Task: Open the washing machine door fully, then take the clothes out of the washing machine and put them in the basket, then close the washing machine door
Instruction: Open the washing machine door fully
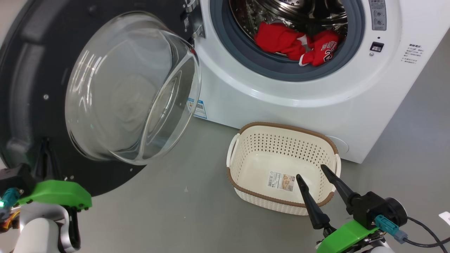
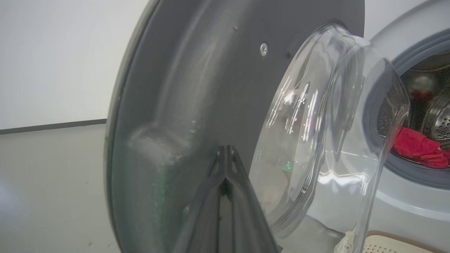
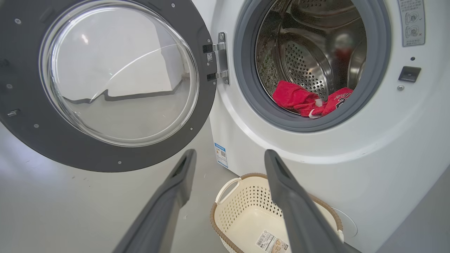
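The left claw (image 2: 226,154) is clenched on nothing, its tips together right at the inner face of the door (image 1: 24,70), low on the dark rim; whether they actually touch it I cannot tell. The door stands swung well out to the left of the machine (image 1: 246,88), its glass bowl (image 1: 133,88) bulging back toward the opening. It looks wide open, though perhaps not fully.

The risk here is the door. If the left claw pushes with only its closed tips on that smooth rim, it may skid off. If it lets go too soon, the door could drift back and the bowl would block the reach into the drum (image 3: 309,45).

The clothes (image 1: 281,38) lie low at the front of the drum, red cloth bunched just behind the grey gasket (image 1: 239,52). They could catch on that lip when pulled, or one grab might bring only part of the bundle and drop the rest on the floor (image 1: 175,211).

The basket (image 1: 281,125) sits on the floor just before the machine, empty but for a sticker. The right claw (image 1: 309,171) hangs over its near rim, released wide and holding nothing. The basket looks light, so a careless lift or return could knock it aside.
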